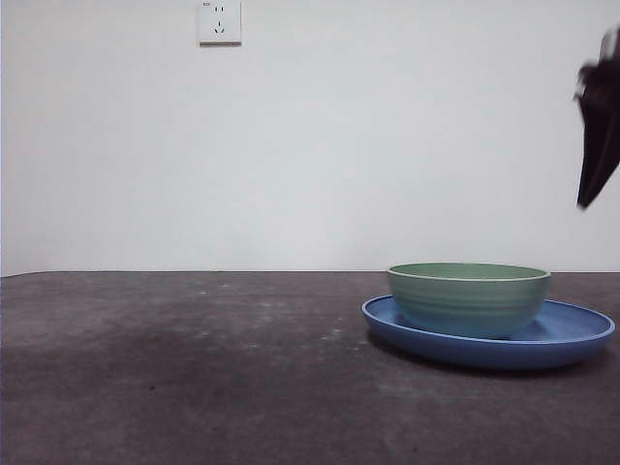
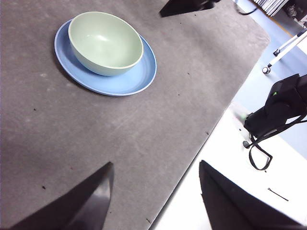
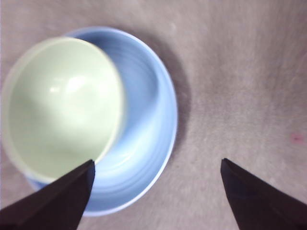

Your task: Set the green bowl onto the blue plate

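The green bowl (image 1: 469, 296) stands upright on the blue plate (image 1: 577, 334) at the right of the table, set toward the plate's left side. Both also show in the left wrist view, bowl (image 2: 104, 42) on plate (image 2: 140, 76), and in the right wrist view, bowl (image 3: 60, 105) on plate (image 3: 151, 124). My right gripper (image 3: 157, 175) is open and empty, above the plate's edge; it shows as a dark tip (image 1: 598, 126) high at the right edge in the front view. My left gripper (image 2: 156, 191) is open and empty, far from the bowl, over the table's edge.
The dark grey table mat (image 1: 194, 368) stretches left of the plate. A wall socket (image 1: 220, 21) sits on the white wall behind. In the left wrist view the mat's edge (image 2: 211, 139) meets a white surface, with a black device (image 2: 278, 108) and a tripod leg (image 2: 283, 50) beyond.
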